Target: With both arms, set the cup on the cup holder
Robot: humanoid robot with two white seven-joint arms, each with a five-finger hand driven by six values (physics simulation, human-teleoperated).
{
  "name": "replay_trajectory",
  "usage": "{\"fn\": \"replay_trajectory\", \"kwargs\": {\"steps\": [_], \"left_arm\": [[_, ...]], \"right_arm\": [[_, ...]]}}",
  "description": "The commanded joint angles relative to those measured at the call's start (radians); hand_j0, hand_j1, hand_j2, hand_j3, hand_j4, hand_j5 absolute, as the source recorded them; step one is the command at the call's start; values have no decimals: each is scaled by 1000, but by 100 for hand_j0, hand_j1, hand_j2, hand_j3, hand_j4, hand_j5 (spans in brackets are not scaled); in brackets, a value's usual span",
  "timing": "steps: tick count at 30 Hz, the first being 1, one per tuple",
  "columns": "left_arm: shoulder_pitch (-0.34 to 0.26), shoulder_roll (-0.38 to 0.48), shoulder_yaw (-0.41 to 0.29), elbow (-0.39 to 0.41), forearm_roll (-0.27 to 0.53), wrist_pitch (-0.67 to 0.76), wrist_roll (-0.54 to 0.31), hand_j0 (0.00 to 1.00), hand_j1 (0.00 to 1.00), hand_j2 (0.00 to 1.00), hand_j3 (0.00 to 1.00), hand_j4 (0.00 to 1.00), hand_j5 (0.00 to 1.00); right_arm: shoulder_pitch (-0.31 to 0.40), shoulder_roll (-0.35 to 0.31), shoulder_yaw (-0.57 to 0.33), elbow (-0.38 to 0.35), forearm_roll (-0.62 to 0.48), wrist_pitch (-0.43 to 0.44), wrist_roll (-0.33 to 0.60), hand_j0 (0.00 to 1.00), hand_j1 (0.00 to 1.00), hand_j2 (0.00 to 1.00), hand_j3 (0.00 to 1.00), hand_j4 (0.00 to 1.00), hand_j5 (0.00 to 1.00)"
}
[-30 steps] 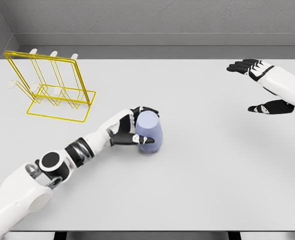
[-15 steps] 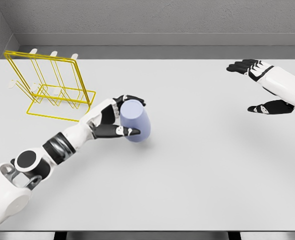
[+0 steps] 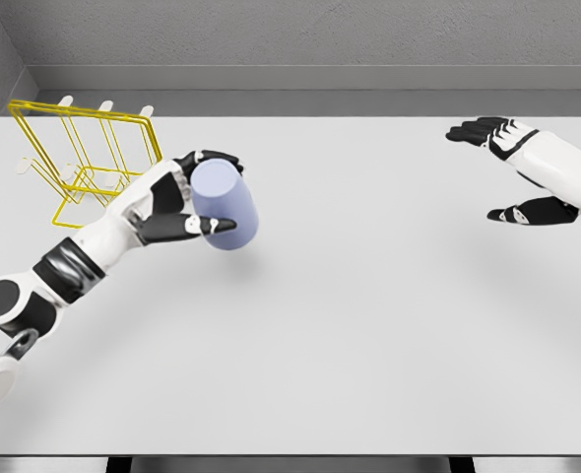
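Fingers of the left hand clasp the unmarked lavender cup; right hand spread wide.

Both arms wear smooth white shells. The left arm has a black ribbed band round the forearm and a round black joint cap with a grey ring near the elbow, with grey metal linkage below it. The left robot hand has a white back and black fingers with white patches at the joints. The right arm shows a white forearm shell. The right robot hand has black fingers and thumb, with white plates across the knuckles.
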Motion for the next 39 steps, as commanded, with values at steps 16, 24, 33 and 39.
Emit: {"fn": "replay_trajectory", "kwargs": {"steps": [16,24,33,39], "left_arm": [[6,71,82,-1,51,-28,0,67,67,67,67,67,67],[32,117,139,-1,66,-28,0,67,67,67,67,67,67],[41,126,163,0,69,-28,0,68,68,68,68,68,68],[57,132,205,12,82,-28,0,68,68,68,68,68,68]], "right_arm": [[2,-2,0,0,-9,3,-1,100,100,100,100,100,100],[5,-4,-2,17,-4,3,-1,100,100,100,100,100,100],[5,-4,-2,34,-4,3,-1,100,100,100,100,100,100],[5,-5,-2,53,-4,3,-1,100,100,100,100,100,100]]}}
